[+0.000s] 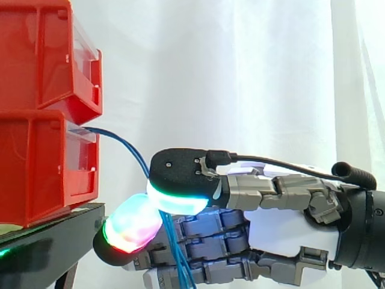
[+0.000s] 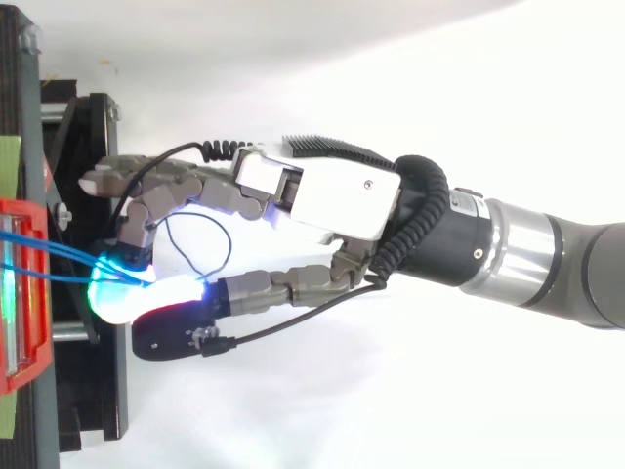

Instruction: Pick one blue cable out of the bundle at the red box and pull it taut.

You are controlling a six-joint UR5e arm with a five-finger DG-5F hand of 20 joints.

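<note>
Several blue cables (image 1: 127, 148), seemingly pinched in curled hand (image 1: 283, 233), beside red bin (image 1: 36, 171)

The hand (image 2: 322, 200) — white shell, grey metal fingers (image 1: 264, 192), black-backed pads (image 1: 177, 201) glowing cyan and red — joins a silver-grey arm (image 2: 557, 264).

A white curtain (image 1: 240, 72) is seen hanging across the whole background. At the left a black stand (image 1: 54, 232) is picked out, with a small green glow (image 1: 3, 253) caught on its edge near the lower left corner. An upper red bin (image 1: 42, 54) is carried at the top of the stack, a clear panel (image 1: 89, 48) fitted on its front. From above, green tape (image 2: 8, 161) is made out at the stand's left side.
</note>
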